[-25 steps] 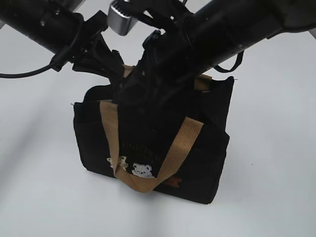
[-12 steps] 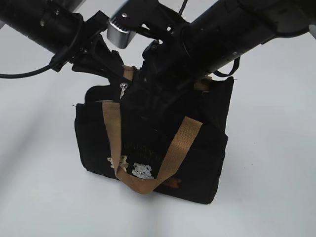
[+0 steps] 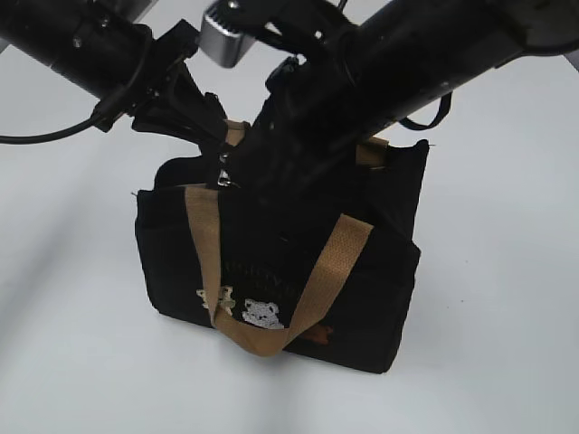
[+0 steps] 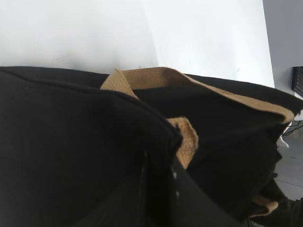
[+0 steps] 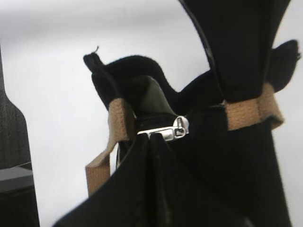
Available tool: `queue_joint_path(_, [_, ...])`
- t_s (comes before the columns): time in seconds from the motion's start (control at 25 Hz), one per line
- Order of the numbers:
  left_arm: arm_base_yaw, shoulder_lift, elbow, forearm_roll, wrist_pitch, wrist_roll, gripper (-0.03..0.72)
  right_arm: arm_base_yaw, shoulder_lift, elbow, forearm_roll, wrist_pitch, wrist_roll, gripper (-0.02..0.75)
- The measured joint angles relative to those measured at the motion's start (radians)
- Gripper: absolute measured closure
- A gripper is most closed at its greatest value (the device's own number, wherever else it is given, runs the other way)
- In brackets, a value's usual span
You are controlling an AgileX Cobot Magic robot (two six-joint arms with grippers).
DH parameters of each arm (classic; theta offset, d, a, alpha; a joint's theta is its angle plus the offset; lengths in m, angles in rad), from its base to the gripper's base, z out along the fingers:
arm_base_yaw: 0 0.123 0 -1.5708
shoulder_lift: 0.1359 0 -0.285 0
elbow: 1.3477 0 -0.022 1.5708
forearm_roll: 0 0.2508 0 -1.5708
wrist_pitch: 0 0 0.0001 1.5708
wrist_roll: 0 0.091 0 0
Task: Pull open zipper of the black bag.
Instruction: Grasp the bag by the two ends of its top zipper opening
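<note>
- Two grippers are working the black bag (image 3: 280, 271): the left gripper (image 3: 210, 136) is pinching the bag's top edge, probably steadying it
- right gripper (image 5: 152, 142) is closed beside the zipper (image 5: 170, 131) tab at the bag's top
- zipper tab is showing small, shiny and silver, between tan handles (image 3: 271, 298)

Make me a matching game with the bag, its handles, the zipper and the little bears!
Things:
1. black bag
2. front handle
3. zipper
4. bears

Descriptions:
A. shiny silver, beside the right end effector
B. tan strap drooping down the front
C. white stitching low on the front
D. standing on the white table

Pairs: 1-D, 2-B, 3-A, 4-C
</note>
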Motion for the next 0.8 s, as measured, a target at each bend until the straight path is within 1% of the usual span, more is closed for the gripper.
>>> queue_joint_path(0.16, [0.000,0.000,0.000,0.003,0.001,-0.001,0.662,0.000,-0.061,0.000,-0.003,-0.029,0.004,0.738])
queue_joint_path(0.48, [0.000,0.000,0.000,0.004,0.003,-0.001,0.662,0.000,-0.077,0.000,-0.010,0.006,0.011,0.736])
queue_joint_path(0.56, [0.000,0.000,0.000,0.004,0.004,-0.001,0.662,0.000,-0.060,0.000,0.003,0.006,0.012,0.687])
queue_joint_path(0.72, [0.000,0.000,0.000,0.003,0.004,-0.001,0.662,0.000,-0.017,0.000,0.009,0.010,0.013,0.524])
queue_joint_path(0.8, [0.000,0.000,0.000,0.001,0.004,-0.001,0.662,0.000,-0.002,0.000,0.013,0.011,0.013,0.489])
